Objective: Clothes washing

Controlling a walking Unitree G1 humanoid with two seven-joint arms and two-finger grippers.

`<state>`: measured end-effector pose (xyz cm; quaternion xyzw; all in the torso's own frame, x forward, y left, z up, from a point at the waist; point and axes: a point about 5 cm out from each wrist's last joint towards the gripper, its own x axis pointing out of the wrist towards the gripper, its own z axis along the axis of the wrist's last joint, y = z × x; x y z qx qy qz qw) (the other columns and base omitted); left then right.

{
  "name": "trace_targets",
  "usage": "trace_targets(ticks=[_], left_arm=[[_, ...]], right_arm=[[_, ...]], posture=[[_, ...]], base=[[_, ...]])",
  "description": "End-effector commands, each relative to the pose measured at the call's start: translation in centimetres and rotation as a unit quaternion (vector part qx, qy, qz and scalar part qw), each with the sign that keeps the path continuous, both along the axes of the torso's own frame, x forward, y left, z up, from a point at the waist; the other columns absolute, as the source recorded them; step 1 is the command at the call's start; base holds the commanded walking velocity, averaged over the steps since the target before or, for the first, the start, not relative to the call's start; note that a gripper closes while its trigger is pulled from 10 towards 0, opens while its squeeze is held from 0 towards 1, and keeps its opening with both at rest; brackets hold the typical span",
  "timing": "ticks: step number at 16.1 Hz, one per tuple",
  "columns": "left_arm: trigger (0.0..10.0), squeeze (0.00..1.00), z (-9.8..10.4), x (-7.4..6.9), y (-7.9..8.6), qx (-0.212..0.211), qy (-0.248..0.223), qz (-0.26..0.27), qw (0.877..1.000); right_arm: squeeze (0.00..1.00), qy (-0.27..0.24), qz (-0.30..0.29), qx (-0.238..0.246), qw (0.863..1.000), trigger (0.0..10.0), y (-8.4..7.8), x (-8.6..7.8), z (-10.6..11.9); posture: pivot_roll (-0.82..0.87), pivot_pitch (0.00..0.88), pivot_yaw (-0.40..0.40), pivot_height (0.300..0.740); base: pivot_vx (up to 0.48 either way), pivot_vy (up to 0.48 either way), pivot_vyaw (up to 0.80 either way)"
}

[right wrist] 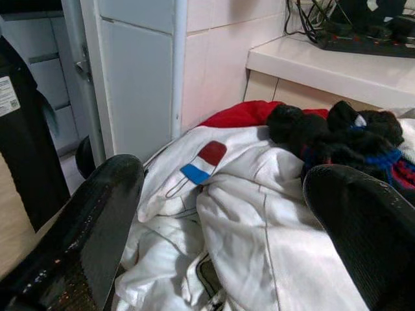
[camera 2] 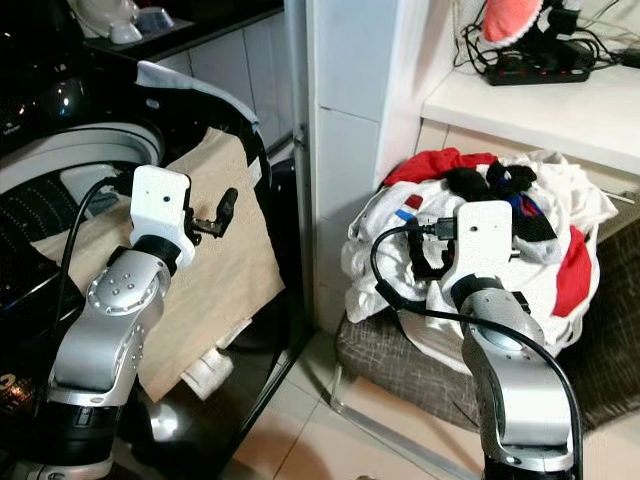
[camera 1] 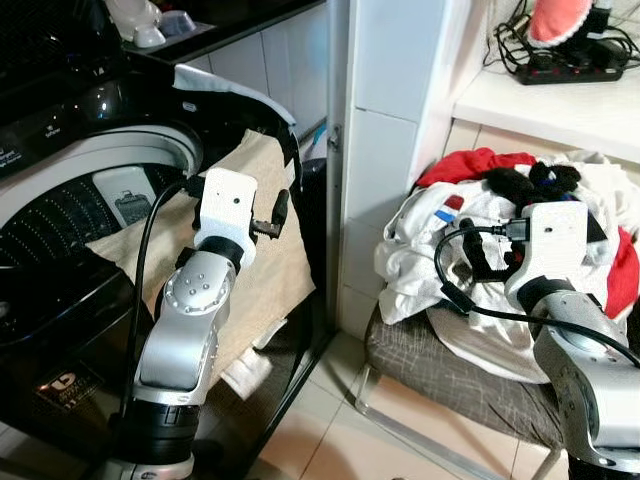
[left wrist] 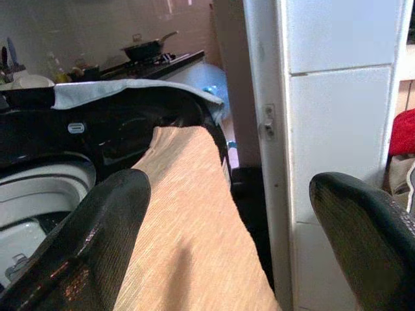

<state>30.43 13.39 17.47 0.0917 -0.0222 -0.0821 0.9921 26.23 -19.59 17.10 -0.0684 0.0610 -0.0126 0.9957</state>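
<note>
A black top-loading washing machine (camera 1: 60, 160) stands at the left, and a beige cloth (camera 1: 265, 280) hangs over its rim and down its front. My left gripper (camera 1: 275, 215) hovers just above that cloth, open, with nothing between its fingers (left wrist: 110, 220). At the right, a pile of clothes lies on a grey chair (camera 1: 450, 375): a white garment (camera 1: 420, 260) with a red and blue print (right wrist: 202, 162), a red garment (camera 1: 470, 165) and dark socks (camera 1: 540, 180). My right gripper (camera 1: 485, 255) sits open right over the white garment, holding nothing.
A white tiled pillar (camera 1: 385, 120) stands between the machine and the chair. Behind the pile, a white shelf (camera 1: 540, 105) carries a power strip (camera 1: 575, 65) with cables. A grey cloth (camera 1: 225, 85) lies on the machine's back edge. Tiled floor (camera 1: 330, 425) shows below.
</note>
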Motion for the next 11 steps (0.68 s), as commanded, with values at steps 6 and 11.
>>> trace_targets(ticks=[6, 11], left_arm=[[10.0, 0.00, -0.13, -0.06, 0.26, -0.006, 0.003, 0.009, 1.000], [10.0, 0.00, -0.03, 0.01, 0.36, -0.006, 0.000, 0.015, 1.000]], right_arm=[[0.00, -0.003, -0.010, 0.000, 1.000, 10.0, -0.42, 0.16, 0.17], [0.00, 0.011, 0.019, -0.037, 0.999, 10.0, 0.13, 0.32, 0.09]], posture=[[-0.05, 0.000, 0.022, 0.740], [-0.05, 0.000, 0.021, 0.740]], base=[[0.302, 0.000, -0.25], [0.300, 0.000, 0.27]])
